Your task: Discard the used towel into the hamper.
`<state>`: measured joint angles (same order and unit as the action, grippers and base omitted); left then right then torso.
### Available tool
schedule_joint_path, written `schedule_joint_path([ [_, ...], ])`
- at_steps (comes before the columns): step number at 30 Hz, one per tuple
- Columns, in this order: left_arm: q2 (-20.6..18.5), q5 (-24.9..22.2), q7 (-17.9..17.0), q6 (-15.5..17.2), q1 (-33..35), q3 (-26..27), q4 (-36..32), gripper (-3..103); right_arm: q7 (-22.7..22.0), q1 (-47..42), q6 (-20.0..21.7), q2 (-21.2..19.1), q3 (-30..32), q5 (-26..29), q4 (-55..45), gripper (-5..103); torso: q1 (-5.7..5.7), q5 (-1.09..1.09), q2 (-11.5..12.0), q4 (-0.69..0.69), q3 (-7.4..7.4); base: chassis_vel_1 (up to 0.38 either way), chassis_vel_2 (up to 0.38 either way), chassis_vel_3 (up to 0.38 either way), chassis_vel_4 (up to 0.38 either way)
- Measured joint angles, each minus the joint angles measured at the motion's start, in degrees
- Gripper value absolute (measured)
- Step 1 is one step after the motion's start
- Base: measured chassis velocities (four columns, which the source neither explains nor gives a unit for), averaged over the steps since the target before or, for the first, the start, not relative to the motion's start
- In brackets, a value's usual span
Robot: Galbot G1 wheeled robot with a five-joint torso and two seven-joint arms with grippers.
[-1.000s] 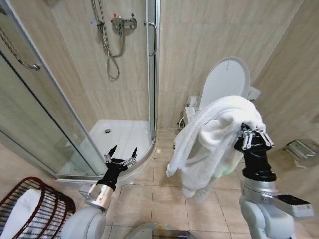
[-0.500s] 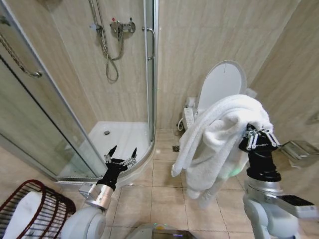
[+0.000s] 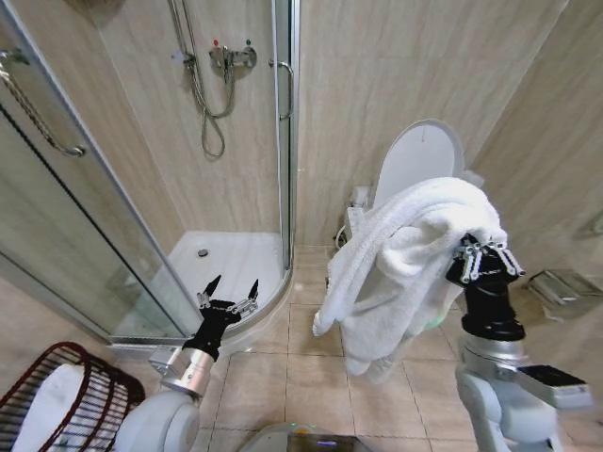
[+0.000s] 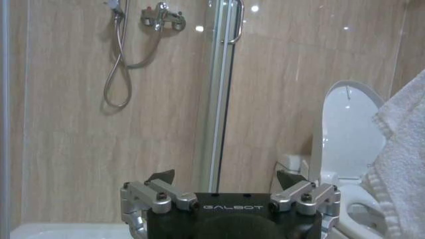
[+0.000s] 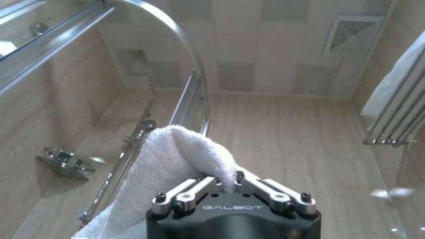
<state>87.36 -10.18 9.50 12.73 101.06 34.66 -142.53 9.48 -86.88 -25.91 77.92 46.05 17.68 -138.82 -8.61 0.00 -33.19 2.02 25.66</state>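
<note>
A big white towel (image 3: 400, 264) hangs in thick folds from my right gripper (image 3: 482, 252), which is raised at the right of the head view and shut on the towel's top edge (image 5: 192, 159). The right wrist view has the fingers (image 5: 229, 186) pinched together on the cloth. My left gripper (image 3: 228, 291) is held low at the left with its two fingers open and nothing between them; it also shows as the left gripper (image 4: 229, 181). The hamper (image 3: 71, 395), a dark red-brown wire basket with white cloth inside, stands on the floor at the bottom left corner.
A glass shower enclosure (image 3: 141, 235) with a white tray fills the left. A toilet (image 3: 419, 160) with its lid up stands behind the towel. A small metal fitting is mounted on the wall at the right. Tiled walls close in all round.
The whole view swung slightly, so the camera moved. The towel and right gripper sit a little more to the left than half a second ago. The left arm kept its pose.
</note>
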Motion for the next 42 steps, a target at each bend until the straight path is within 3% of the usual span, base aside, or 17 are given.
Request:
schedule_joint_path([
  [14, 0.0, 0.0, 0.0, 0.0, 0.0, 0.0, 0.0, 100, -0.9, 1.3, -3.15, -2.15, 1.61, 2.35, 5.32, 3, -1.46, 0.0, -3.37, 0.0, 1.92, 0.0, 0.0, 0.0, 0.0],
  [20, 0.0, 0.0, 0.0, 0.0, 0.0, 0.0, 0.0, 100, 1.77, -1.0, -5.5, 0.05, 1.99, 4.38, 4.4, 3, -2.05, 0.0, -4.93, 0.0, 2.86, 0.0, 0.0, 0.0, 0.0],
  [33, 0.0, 0.0, 0.0, 0.0, 0.0, 0.0, 0.0, 100, -0.28, -2.06, -3.94, -1.14, 6.14, 7.2, 3.39, 3, -3.28, 0.0, -7.84, -0.01, 4.54, 0.0, 0.0, 0.0, 0.0],
  [36, 0.0, 0.0, 0.0, 0.0, 0.0, 0.0, 0.0, 100, -3.64, -2.67, -1.42, -2.78, 6.21, 9.18, 3.32, 3, -3.75, 0.01, -8.87, 0.02, 5.12, 0.0, 0.0, 0.0, 0.0],
  [42, 0.0, 0.0, 0.0, 0.0, 0.0, 0.0, 0.0, 100, -3.25, -3.34, -1.75, -1.32, 7.45, 9.68, 2.68, 3, -4.31, 0.01, -10.07, -0.01, 5.77, 0.0, 0.0, 0.0, 0.0],
])
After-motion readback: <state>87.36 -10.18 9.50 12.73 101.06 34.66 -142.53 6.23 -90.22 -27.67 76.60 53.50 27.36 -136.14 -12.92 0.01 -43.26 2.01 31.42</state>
